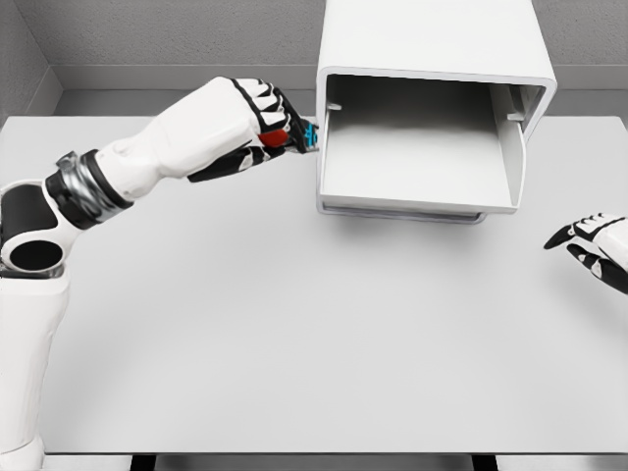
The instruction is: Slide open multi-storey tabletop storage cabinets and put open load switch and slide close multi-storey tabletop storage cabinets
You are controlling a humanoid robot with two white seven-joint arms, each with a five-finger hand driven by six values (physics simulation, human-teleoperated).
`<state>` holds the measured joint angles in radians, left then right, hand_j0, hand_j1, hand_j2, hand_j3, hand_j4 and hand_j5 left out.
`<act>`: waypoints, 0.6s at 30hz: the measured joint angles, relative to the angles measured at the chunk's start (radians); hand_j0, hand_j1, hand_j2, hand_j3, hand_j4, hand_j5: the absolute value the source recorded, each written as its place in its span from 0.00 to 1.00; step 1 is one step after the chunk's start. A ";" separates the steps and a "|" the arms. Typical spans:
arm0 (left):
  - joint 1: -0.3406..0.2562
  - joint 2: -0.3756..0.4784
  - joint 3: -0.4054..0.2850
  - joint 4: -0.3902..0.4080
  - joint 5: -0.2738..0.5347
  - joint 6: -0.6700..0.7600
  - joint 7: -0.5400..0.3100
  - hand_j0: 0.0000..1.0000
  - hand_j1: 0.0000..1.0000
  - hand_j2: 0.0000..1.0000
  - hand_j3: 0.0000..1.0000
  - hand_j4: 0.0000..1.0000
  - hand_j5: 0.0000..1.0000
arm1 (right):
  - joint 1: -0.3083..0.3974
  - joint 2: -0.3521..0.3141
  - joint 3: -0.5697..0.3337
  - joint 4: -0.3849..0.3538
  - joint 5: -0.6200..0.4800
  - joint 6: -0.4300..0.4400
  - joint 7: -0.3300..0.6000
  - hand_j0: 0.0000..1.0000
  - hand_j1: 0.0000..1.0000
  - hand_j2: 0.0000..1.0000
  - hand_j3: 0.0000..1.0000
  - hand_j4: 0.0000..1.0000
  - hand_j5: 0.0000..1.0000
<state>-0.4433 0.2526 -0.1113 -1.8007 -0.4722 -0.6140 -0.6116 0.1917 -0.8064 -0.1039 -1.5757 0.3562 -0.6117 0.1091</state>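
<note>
Meanwhile, left robot hand [257, 123] raised, clasping load switch [292, 135] beside drawer [417, 162]; right robot hand [594, 245] loosely spread.

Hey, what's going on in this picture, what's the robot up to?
The robot's left hand holds a small red and blue switch just left of a white cabinet on the table. The cabinet's drawer is pulled open and looks empty. The right hand rests open near the table's right edge.

A pale grey table [294, 334] spreads out flat in front of me. Behind its far edge stands a grey wall [177, 39]. At the left a side panel [25, 59] seems to meet it, though I can't be sure.
</note>
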 measured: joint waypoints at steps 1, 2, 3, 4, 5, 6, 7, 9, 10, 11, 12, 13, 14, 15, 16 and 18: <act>-0.002 -0.007 -0.005 0.000 -0.001 0.000 0.000 0.45 0.45 0.45 0.45 0.45 0.45 | 0.002 0.001 0.000 0.000 0.000 0.000 0.000 0.48 0.48 0.48 0.48 0.48 0.48; -0.002 -0.016 -0.009 0.000 -0.001 0.000 0.000 0.45 0.45 0.45 0.45 0.45 0.45 | 0.002 0.006 0.000 -0.001 0.001 0.000 -0.001 0.48 0.48 0.48 0.48 0.48 0.48; -0.002 -0.023 -0.013 0.000 -0.002 0.000 0.000 0.45 0.45 0.45 0.45 0.45 0.45 | 0.002 0.012 0.000 -0.002 0.005 0.000 -0.001 0.49 0.49 0.49 0.49 0.49 0.49; -0.002 -0.030 -0.017 0.000 -0.004 0.000 0.000 0.45 0.45 0.45 0.45 0.45 0.45 | 0.002 0.017 0.001 -0.003 0.008 0.000 -0.002 0.49 0.49 0.49 0.49 0.49 0.49; -0.002 -0.036 -0.020 0.000 -0.006 0.000 0.000 0.45 0.45 0.45 0.45 0.45 0.45 | 0.002 0.020 0.001 -0.004 0.011 0.000 -0.002 0.49 0.49 0.49 0.49 0.49 0.49; -0.005 -0.043 -0.024 0.000 -0.009 0.000 0.000 0.45 0.45 0.45 0.45 0.45 0.45 | 0.002 0.022 0.001 -0.006 0.015 0.000 -0.003 0.49 0.49 0.49 0.49 0.49 0.49; -0.008 -0.051 -0.028 0.000 -0.014 0.000 0.000 0.45 0.45 0.45 0.45 0.45 0.45 | 0.002 0.024 0.001 -0.007 0.017 0.000 -0.003 0.49 0.49 0.49 0.49 0.49 0.49; -0.008 -0.068 -0.036 0.000 -0.031 0.000 0.000 0.45 0.45 0.45 0.45 0.45 0.45 | 0.002 0.026 0.001 -0.011 0.020 0.000 -0.003 0.49 0.49 0.49 0.49 0.49 0.49; -0.008 -0.077 -0.038 0.001 -0.038 0.000 0.000 0.45 0.45 0.45 0.45 0.45 0.45 | 0.002 0.027 0.001 -0.013 0.021 0.000 -0.003 0.49 0.49 0.49 0.49 0.49 0.49; -0.009 -0.085 -0.040 0.001 -0.045 0.000 0.000 0.45 0.45 0.45 0.45 0.45 0.45 | 0.003 0.028 0.001 -0.015 0.022 0.000 -0.003 0.49 0.49 0.49 0.49 0.49 0.49; -0.009 -0.091 -0.044 0.002 -0.053 0.000 0.000 0.45 0.45 0.45 0.45 0.45 0.45 | 0.003 0.029 0.002 -0.020 0.022 0.000 -0.003 0.49 0.49 0.49 0.49 0.49 0.49; -0.009 -0.100 -0.049 0.003 -0.061 0.000 0.000 0.45 0.45 0.45 0.45 0.45 0.45 | 0.002 0.033 0.002 -0.025 0.023 0.000 -0.003 0.49 0.49 0.49 0.49 0.49 0.49; -0.015 -0.107 -0.054 0.003 -0.068 0.000 0.000 0.45 0.45 0.45 0.45 0.45 0.45 | 0.003 0.036 0.002 -0.029 0.023 0.000 -0.002 0.49 0.49 0.49 0.49 0.49 0.49; -0.018 -0.114 -0.059 0.005 -0.074 0.000 0.000 0.45 0.45 0.45 0.45 0.45 0.45 | 0.003 0.038 0.003 -0.033 0.023 0.000 -0.002 0.48 0.48 0.48 0.48 0.48 0.48; -0.018 -0.122 -0.063 0.007 -0.080 0.000 0.000 0.45 0.45 0.45 0.45 0.45 0.45 | 0.003 0.040 0.003 -0.037 0.023 0.000 -0.002 0.48 0.48 0.48 0.48 0.48 0.48; -0.018 -0.140 -0.068 0.010 -0.098 0.000 0.000 0.46 0.46 0.46 0.46 0.46 0.46 | 0.011 0.042 0.004 -0.044 0.024 0.000 -0.002 0.48 0.48 0.48 0.48 0.48 0.48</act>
<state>-0.4617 0.1131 -0.1795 -1.7905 -0.5702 -0.6142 -0.6117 0.2025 -0.7648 -0.1001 -1.6199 0.3797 -0.6116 0.1072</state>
